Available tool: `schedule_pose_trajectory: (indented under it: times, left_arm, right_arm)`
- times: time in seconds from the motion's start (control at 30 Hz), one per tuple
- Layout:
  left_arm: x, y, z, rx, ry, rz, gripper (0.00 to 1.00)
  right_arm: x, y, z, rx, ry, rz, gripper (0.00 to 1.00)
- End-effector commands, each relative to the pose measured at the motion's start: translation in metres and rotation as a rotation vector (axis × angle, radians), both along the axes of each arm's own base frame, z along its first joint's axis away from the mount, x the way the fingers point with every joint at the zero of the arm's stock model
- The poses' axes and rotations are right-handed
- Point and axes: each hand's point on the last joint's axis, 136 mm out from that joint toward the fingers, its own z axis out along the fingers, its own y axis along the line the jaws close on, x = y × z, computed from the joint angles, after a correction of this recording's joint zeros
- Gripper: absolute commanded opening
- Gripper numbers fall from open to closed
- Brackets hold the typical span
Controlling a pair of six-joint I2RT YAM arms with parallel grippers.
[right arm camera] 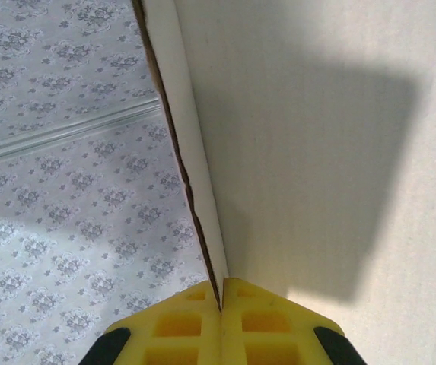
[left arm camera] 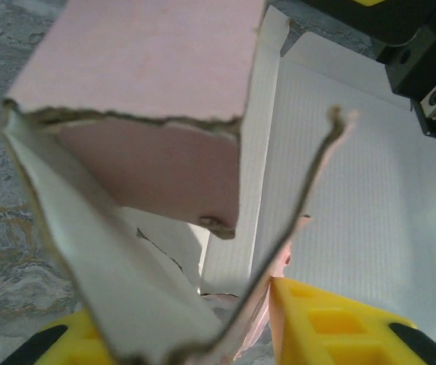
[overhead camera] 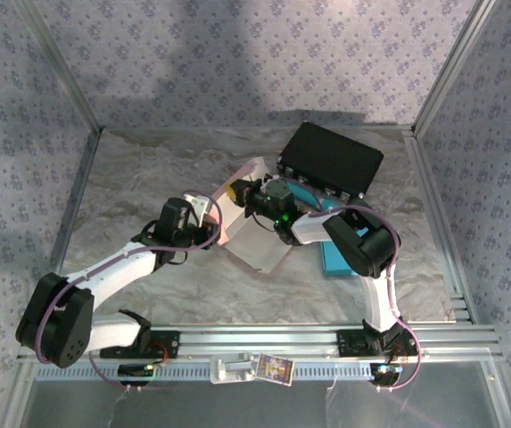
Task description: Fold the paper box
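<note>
Top view, with both wrist views: the marbled table is enclosed by patterned walls, with a black case at its far right. The paper box, half-formed, lies near the table's middle, just in front of the case and between the two arms. Its pink outer face is on the left and its white inner panel spreads toward the near right, so its long axis appears to run diagonally from near left to far right. A teal object rests to the right of the box, partly under the right forearm.

The left gripper meets the box at its pink left side, and the right gripper meets it at the far edge, the two close together. In the left wrist view the left gripper has its yellow fingers set fairly wide, with a V of two raised panels loose between them and a pink flap standing above. In the right wrist view the right gripper has its fingers drawn together on the thin edge of an upright white wall.

Judgement: only the right arm already holds a panel, so the coming fold depends on swinging these walls inward about the base creases. The near-touching wrists and the case just behind leave little room, and the torn edge of the flap may buckle
</note>
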Motion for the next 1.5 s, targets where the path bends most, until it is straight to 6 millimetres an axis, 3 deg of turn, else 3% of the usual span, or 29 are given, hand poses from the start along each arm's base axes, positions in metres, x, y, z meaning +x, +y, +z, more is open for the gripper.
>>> schedule_pose_trajectory:
  times: [0.0,0.23,0.57,0.9,1.13,1.47]
  left_arm:
    - [0.002,-0.001,0.007,-0.014,-0.018,0.008,0.3]
    - [0.005,0.002,0.008,-0.008,-0.026,0.06,0.32]
    - [0.027,0.03,0.01,0.071,-0.106,0.267,0.3]
    - [0.038,0.032,-0.012,0.178,-0.112,0.241,0.31]
    - [0.038,0.03,-0.022,0.157,-0.09,0.282,0.3]
    - [0.04,0.007,-0.009,0.114,-0.161,0.162,0.24]
  right_arm:
    - [0.003,0.006,0.018,0.049,-0.044,-0.009,0.0]
    - [0.008,0.004,0.011,0.073,-0.063,-0.052,0.0]
    - [0.014,0.011,0.023,0.158,-0.123,-0.112,0.0]
    - [0.017,0.02,0.012,0.15,-0.138,-0.07,0.0]
    - [0.017,0.017,0.0,0.13,-0.14,-0.056,0.0]
    - [0.018,0.017,-0.001,0.134,-0.133,-0.051,0.0]
